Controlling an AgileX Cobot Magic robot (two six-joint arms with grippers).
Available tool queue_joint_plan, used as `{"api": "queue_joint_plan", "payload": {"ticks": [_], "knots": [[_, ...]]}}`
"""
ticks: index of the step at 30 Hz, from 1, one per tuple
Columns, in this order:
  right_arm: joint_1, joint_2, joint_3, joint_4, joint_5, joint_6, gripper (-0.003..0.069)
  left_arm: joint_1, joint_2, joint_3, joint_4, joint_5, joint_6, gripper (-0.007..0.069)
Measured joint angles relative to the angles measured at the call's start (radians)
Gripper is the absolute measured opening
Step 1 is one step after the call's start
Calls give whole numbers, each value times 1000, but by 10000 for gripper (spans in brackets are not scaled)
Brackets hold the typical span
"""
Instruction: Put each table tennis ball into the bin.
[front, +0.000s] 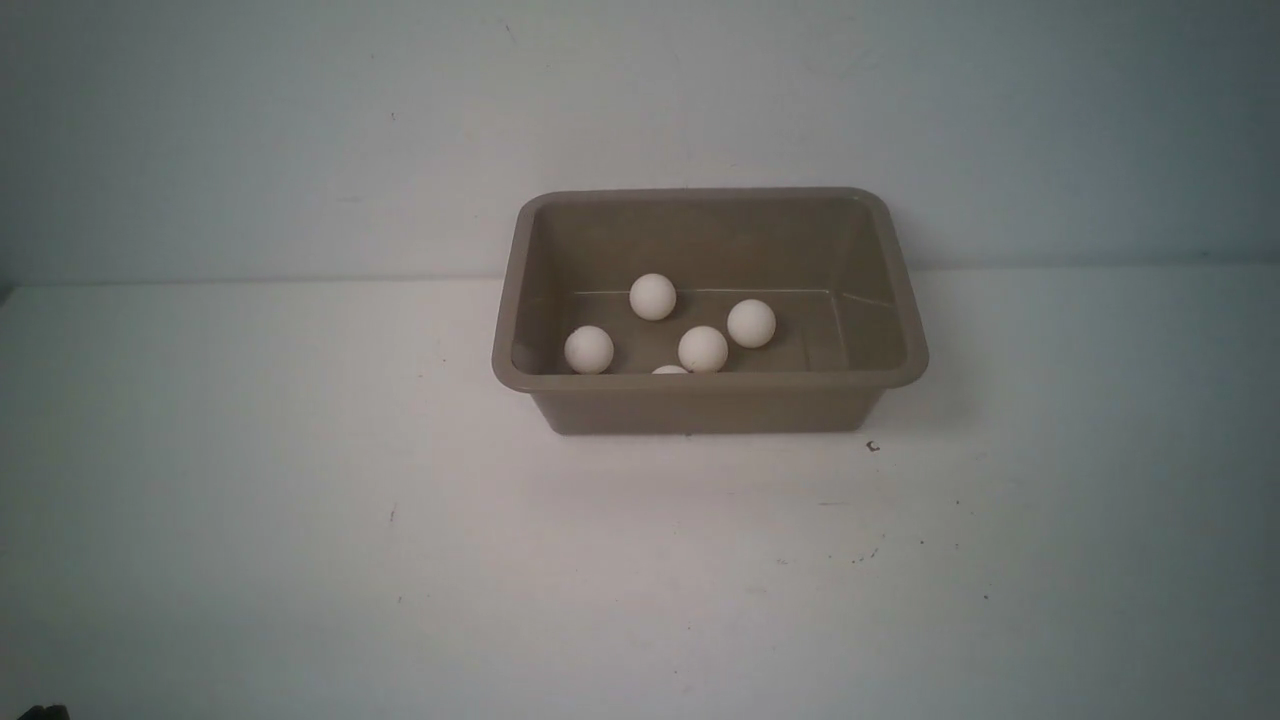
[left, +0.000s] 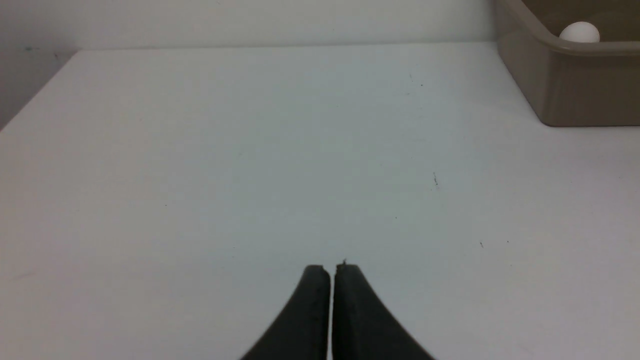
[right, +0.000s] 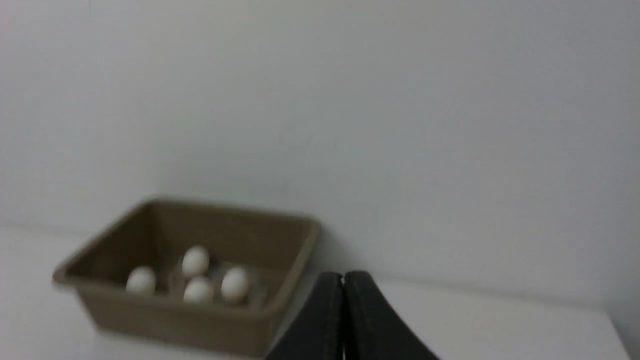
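Observation:
The taupe bin (front: 708, 393) stands at the back middle of the white table, against the wall. Several white table tennis balls lie inside it, one at the back (front: 652, 296), one at the left (front: 588, 349), two near the middle (front: 703, 348) (front: 751, 323), and the top of another (front: 669, 370) peeks over the front rim. No ball shows on the table. Only a dark tip of my left gripper shows in the front view. My left gripper (left: 332, 268) is shut and empty, low over bare table left of the bin (left: 570, 85). My right gripper (right: 343, 275) is shut and empty, right of the bin (right: 190, 320).
The table's surface (front: 640, 560) is white with small dark specks. A plain wall (front: 300, 140) runs close behind the bin. The table's left edge and back corner (left: 75, 50) show in the left wrist view.

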Motion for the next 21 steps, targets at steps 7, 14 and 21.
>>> {"api": "queue_joint_plan", "payload": {"ticks": [7,14,21], "knots": [[-261,0,258,74,-274,13,-10,0,0,0,0,0,0,-4],[-365,0,471,162,-359,15,-10,0,0,0,-1,0,0,-4],[-374,-46,537,150,-307,15,-10,0,0,0,-1,0,0,-4]]}}
